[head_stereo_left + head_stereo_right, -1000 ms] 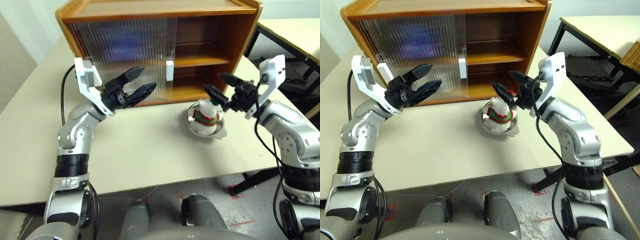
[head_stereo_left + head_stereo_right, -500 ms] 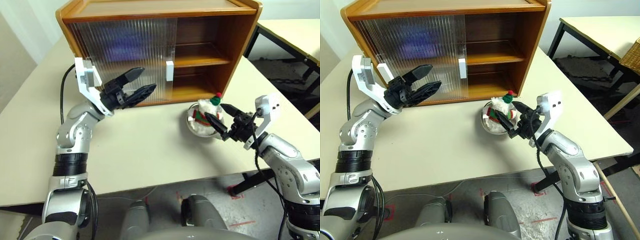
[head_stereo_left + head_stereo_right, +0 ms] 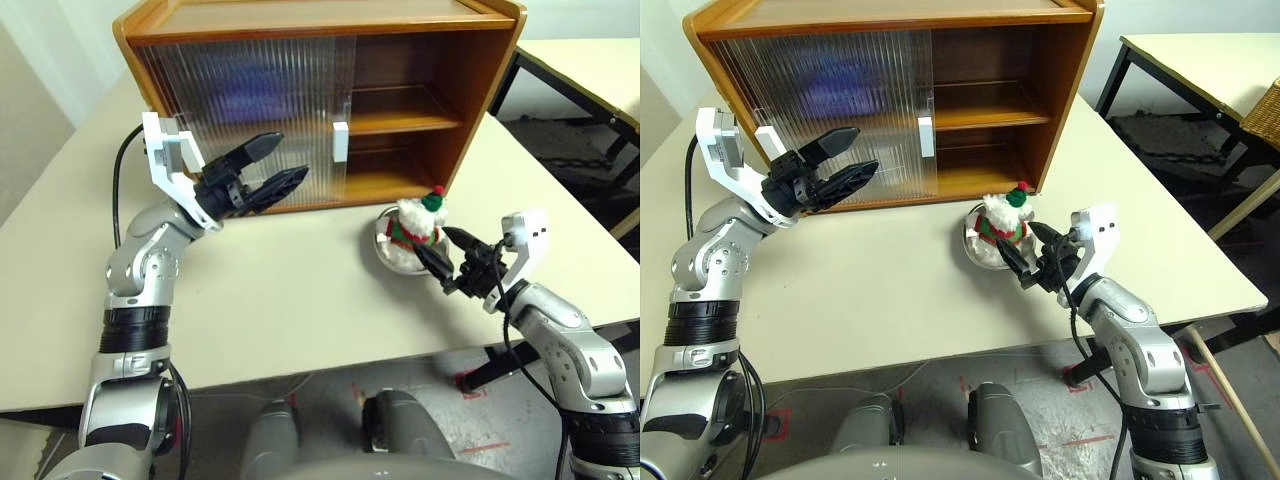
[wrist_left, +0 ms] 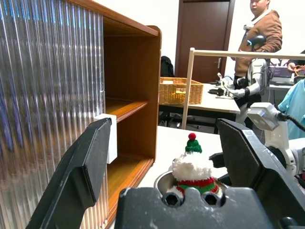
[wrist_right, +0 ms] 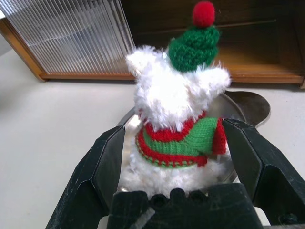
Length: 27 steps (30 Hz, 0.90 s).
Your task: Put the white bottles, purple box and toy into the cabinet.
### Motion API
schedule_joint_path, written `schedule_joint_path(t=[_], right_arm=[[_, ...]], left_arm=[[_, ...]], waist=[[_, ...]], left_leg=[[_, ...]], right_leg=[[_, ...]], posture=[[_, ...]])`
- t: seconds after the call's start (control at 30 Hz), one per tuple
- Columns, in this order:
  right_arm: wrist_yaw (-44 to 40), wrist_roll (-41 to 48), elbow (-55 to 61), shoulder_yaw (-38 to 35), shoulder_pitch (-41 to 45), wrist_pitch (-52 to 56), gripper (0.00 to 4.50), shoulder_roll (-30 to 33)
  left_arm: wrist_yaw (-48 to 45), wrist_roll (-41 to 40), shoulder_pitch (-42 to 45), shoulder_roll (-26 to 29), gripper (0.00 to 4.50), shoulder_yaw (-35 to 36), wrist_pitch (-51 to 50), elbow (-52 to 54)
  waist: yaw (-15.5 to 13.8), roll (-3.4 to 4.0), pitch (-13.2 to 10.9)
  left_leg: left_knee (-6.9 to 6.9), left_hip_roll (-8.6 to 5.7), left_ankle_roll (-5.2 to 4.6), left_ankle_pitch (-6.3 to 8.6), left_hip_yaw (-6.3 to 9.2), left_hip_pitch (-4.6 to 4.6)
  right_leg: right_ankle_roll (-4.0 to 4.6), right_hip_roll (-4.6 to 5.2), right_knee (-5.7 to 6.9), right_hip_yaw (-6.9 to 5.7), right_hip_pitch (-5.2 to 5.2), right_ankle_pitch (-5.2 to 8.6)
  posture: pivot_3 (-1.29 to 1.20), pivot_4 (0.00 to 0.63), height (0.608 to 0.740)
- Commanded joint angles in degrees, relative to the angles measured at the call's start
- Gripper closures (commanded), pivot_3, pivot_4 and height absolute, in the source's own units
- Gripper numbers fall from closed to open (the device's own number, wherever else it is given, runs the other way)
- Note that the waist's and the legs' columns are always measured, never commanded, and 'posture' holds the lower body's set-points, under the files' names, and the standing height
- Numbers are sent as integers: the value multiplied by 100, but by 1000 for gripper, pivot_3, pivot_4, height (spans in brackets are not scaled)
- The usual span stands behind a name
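Two open pincers hang over the beige counter [image 3: 300, 300]: the right pincer [image 3: 440, 258], lower right, straddles the toy [image 3: 412, 226] without gripping it. That toy sits in a steel bowl [image 3: 385, 250] right of centre. Left pincer [image 3: 285, 170] gapes empty, upper left, before the cabinet [image 3: 400, 110] at top.

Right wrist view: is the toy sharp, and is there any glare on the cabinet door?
Right wrist view: toy sharp, fur and knit stripes clear. Left wrist view: ribbed cabinet door carries bluish reflections. Left eye view: the purple box shows blue-violet through the same door.
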State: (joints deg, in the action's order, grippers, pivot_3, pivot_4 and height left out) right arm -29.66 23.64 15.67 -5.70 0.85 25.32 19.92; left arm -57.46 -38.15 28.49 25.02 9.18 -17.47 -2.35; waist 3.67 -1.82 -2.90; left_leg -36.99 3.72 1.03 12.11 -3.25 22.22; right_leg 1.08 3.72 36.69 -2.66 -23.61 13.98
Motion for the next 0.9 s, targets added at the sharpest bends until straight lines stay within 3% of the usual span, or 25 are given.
schedule_joint_path(t=[0.03, 0.5, 0.6, 0.9], right_arm=[[-17, -116, -363, 95, 156, -226, 73, -89], [-298, -265, -1318, 94, 739, -675, 73, -114], [-385, -236, -1310, 59, 727, -672, 613, -59], [-407, -51, -787, -148, 592, -436, 3776, 152]], left_arm=[[35, 3, -41, 33, 0, 4, -47, 134], [158, 16, -133, 59, 0, 69, -42, 269], [186, 14, -154, 40, 0, 75, -27, 280], [151, 44, -67, -51, 0, 5, 26, 127]], waist=[[3, 0, 0], [-28, 0, 0], [-29, 0, 0], [-27, 0, 0]], left_leg=[[0, 0, 0, 0, 0, 0], [1, -1, -1, -1, 0, 1], [0, -1, -2, -1, 0, 1], [-2, -1, -1, -1, 0, 0]], right_leg=[[0, 0, 0, 0, 0, 0], [-1, -1, 1, 1, 0, -1], [-2, -1, 1, 1, 2, -1], [-3, -1, 1, 1, 3, -2]], posture=[[-52, 0, 740], [-14, 0, 740], [-14, 0, 740], [-56, 0, 740]])
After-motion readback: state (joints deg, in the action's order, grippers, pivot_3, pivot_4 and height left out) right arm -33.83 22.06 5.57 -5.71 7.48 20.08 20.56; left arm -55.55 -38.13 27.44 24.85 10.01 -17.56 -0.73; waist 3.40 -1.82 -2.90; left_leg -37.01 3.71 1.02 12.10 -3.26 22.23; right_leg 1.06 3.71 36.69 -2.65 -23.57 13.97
